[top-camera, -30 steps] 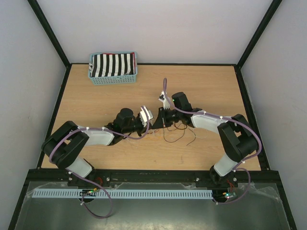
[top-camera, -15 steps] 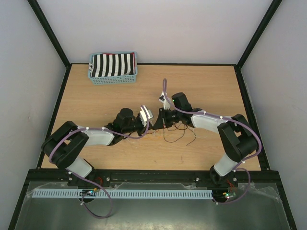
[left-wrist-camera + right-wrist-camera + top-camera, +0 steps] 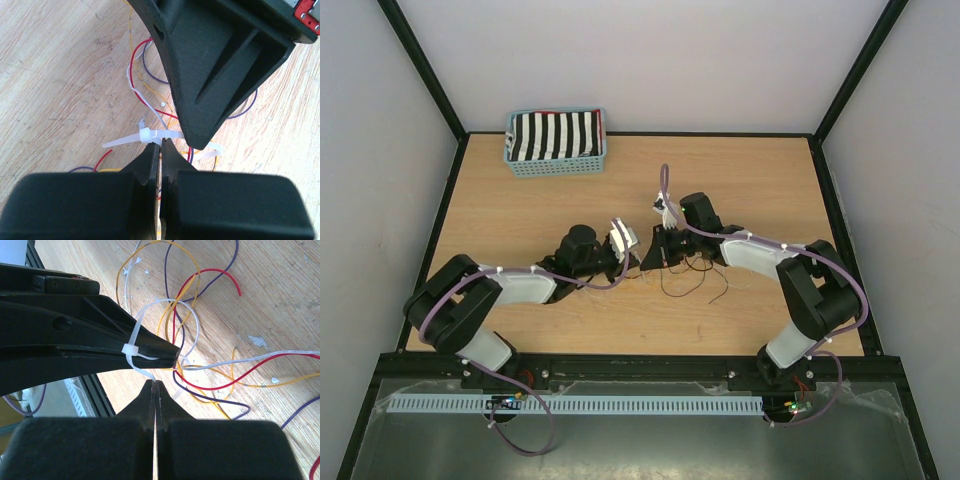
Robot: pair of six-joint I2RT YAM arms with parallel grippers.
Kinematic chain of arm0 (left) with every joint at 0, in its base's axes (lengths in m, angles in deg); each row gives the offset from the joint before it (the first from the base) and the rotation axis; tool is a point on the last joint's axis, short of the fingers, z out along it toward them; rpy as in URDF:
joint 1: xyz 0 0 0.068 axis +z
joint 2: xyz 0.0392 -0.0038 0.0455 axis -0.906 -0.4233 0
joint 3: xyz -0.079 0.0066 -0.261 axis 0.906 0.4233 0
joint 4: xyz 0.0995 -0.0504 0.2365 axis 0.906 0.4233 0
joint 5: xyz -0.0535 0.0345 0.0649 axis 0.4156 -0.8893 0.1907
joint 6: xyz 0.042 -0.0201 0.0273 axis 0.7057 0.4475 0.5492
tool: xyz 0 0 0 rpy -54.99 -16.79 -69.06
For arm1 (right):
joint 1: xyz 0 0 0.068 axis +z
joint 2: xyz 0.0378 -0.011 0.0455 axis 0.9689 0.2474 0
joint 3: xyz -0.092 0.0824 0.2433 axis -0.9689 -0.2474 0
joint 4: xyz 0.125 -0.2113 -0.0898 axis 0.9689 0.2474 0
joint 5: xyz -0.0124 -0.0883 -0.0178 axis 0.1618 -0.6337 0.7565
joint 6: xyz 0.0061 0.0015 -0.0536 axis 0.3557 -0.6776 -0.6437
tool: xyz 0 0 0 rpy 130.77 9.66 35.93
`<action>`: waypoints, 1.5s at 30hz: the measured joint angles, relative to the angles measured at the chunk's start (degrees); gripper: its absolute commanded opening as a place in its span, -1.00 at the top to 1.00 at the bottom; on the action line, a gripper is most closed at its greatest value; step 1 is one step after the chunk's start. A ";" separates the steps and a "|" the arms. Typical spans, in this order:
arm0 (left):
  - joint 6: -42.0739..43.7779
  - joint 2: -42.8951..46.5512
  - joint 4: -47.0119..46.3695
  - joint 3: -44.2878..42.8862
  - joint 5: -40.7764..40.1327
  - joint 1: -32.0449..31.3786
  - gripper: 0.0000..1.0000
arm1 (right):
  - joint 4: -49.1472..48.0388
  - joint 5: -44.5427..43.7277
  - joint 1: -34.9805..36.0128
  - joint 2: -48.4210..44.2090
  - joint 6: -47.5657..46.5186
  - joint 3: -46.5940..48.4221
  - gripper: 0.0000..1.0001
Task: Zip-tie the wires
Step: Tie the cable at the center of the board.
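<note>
little has moved over the last second: from the top camera the left gripper [image 3: 632, 250] sits a touch farther from the near edge and the right arm's elbow has drifted slightly right. the two grippers meet tip to tip near the middle of the light wooden table [image 3: 520, 215], the right gripper [image 3: 652, 256] just beside the left one. the thin red, yellow, purple and white wires [image 3: 692, 266] curl on the table at and just right of that meeting point. a pale blue plastic basket [image 3: 556, 168] holding black-and-white striped cloth stands well apart at the far left.

from the left wrist, the left gripper [image 3: 160, 146] is clenched, its black fingers pressed together with a white plastic zip tie [image 3: 145, 136] at their tips, beside the tie's square head. the right gripper's black finger looms just above, its tip touching the strap. wire loops lie on the wood behind.

from the right wrist, the right gripper [image 3: 156, 384] is clenched too. the zip tie's loose tail reaches its fingertips, but whether it is pinched cannot be told. the left fingers come in from the left, the strap caught between them. the tie's loop arches over several strands of the wires.
</note>
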 measured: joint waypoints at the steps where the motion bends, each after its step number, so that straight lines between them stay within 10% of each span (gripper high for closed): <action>1: 0.09 0.15 0.00 0.00 0.02 0.02 1.00 | 0.00 0.04 -0.02 -0.02 0.00 0.00 1.00; 45: -3.06 -0.37 0.02 -0.02 2.86 2.67 1.00 | -3.65 4.81 -0.76 -0.59 2.56 0.04 0.31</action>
